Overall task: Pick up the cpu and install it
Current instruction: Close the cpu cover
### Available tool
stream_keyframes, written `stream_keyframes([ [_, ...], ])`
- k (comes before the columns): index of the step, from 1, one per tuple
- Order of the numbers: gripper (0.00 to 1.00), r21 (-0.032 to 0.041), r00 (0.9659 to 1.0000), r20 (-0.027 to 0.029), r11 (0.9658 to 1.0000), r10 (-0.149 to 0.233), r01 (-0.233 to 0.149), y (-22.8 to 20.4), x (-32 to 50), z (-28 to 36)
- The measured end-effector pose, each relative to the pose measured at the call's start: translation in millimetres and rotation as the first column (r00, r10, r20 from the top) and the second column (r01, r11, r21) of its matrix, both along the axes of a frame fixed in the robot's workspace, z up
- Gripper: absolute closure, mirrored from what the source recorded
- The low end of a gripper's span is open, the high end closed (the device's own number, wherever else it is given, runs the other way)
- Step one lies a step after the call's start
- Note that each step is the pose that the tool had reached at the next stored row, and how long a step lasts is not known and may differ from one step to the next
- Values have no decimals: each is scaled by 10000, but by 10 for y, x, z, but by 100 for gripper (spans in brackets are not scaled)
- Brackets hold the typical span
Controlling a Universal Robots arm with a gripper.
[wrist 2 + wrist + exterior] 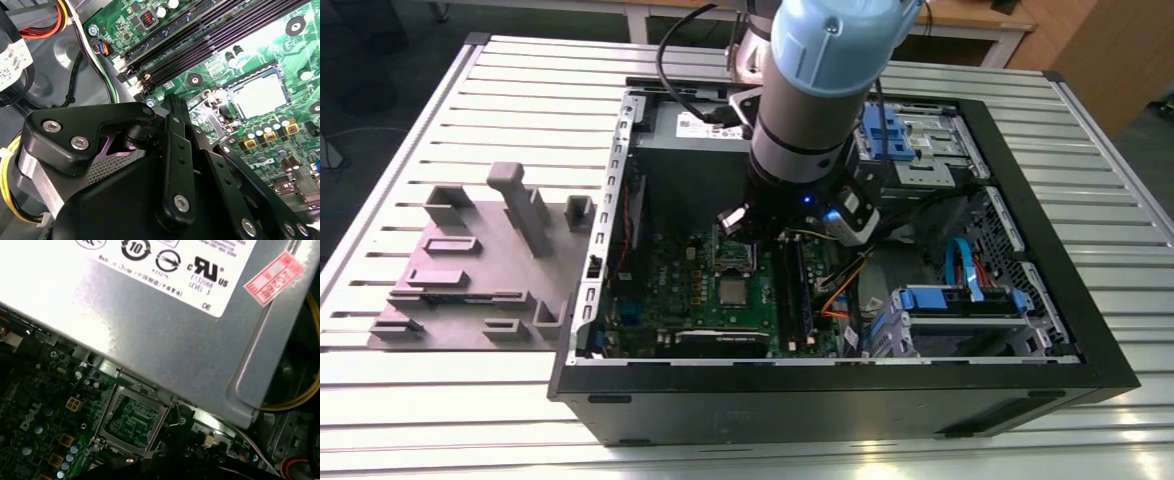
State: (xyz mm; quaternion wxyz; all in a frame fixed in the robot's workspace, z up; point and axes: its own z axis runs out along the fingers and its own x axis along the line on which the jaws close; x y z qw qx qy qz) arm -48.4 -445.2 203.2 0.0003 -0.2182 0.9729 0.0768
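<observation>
Table: a ribbed silver aluminium tabletop (440, 400) carries everything.
Case: a black open-sided computer tower (854, 405) lies flat at the table's middle. It holds a green motherboard (700, 265), a blue plastic drive carrier (947, 298) at 3 o'clock and a grey metal power-supply box (683, 125) at 12 o'clock.
Fixture: a grey plastic block fixture (480, 270) stands on the table outside the case, at its 9 o'clock.
Cpu: the small flat square cpu with a silvery-grey top (731, 291) lies level in the dark metal-framed socket (109, 412) on the motherboard. It is at 6 o'clock from the gripper and apart from it. In the second wrist view it shows pale (260, 94) inside the frame.
Memory slots: long black slots (790, 290) run just beside the cpu at its 3 o'clock.
Gripper: the black gripper (758, 228) hangs over the motherboard, between the cpu and the power-supply box. It is closed.
Arm: the grey, blue-capped arm (821, 80) comes down nearly upright from 12 o'clock into the case.
</observation>
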Motion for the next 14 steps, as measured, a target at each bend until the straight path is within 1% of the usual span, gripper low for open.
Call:
stream_keyframes([
  [4,90,109,10000,1,9999,-1,1,4,-2,-14],
  [6,90,138,10000,2,9999,-1,1,5,-2,-18],
  [14,90,167,10000,0,9999,0,0,4,-35,-27],
])
